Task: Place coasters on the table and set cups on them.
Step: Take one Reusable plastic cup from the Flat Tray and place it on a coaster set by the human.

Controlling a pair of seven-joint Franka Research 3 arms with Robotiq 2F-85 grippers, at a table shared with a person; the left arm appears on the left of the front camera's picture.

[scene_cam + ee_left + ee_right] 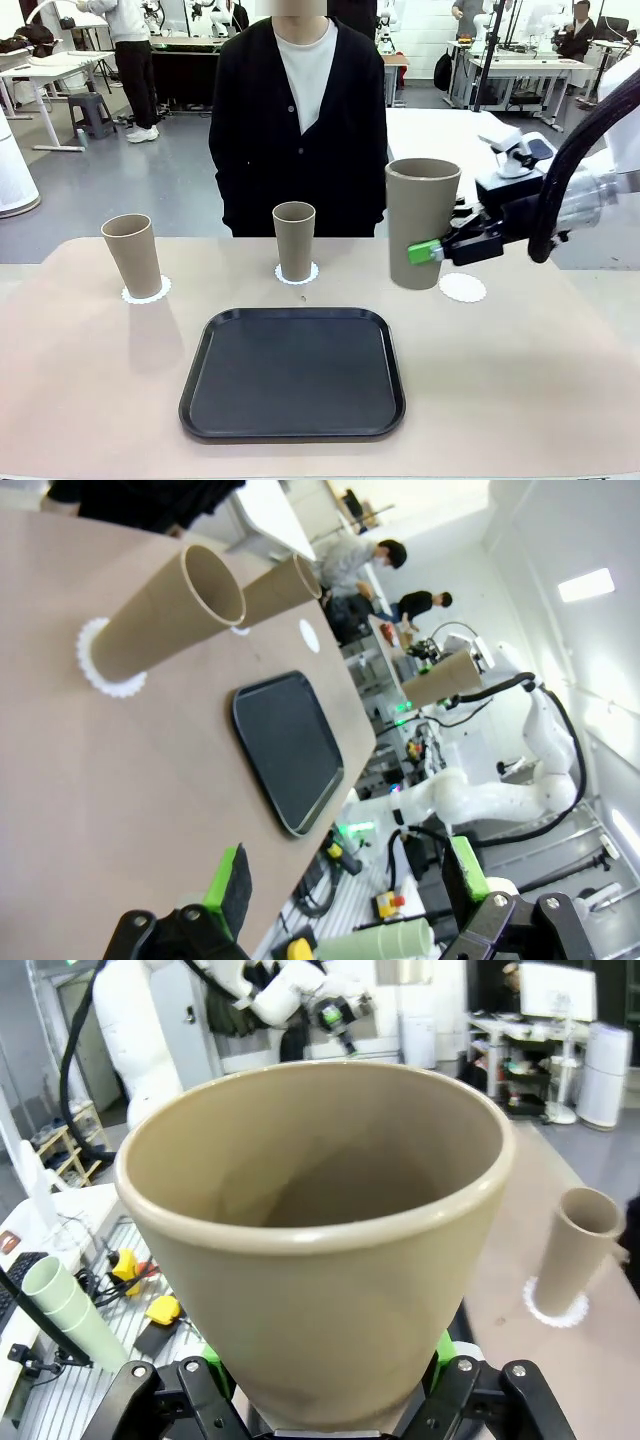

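Two tan cups stand on the beige table (80,400), each on a white scalloped coaster: the left cup (132,255) on a coaster (146,291), the middle cup (294,240) on a coaster (297,274). My right gripper (436,250) is shut on a third cup (422,220), held upright just left of a bare coaster (462,288). That cup (320,1240) looms large between the fingers in the right wrist view. My left gripper (350,880) stands open with nothing in it, well above the table top, off to the left, looking at the cups (165,610) and the bare coaster (309,635).
A black rounded-square tray (293,372) lies bare at the table's front middle. A person in a black cardigan (300,130) stands at the far edge behind the middle cup. White tables and other people are farther back.
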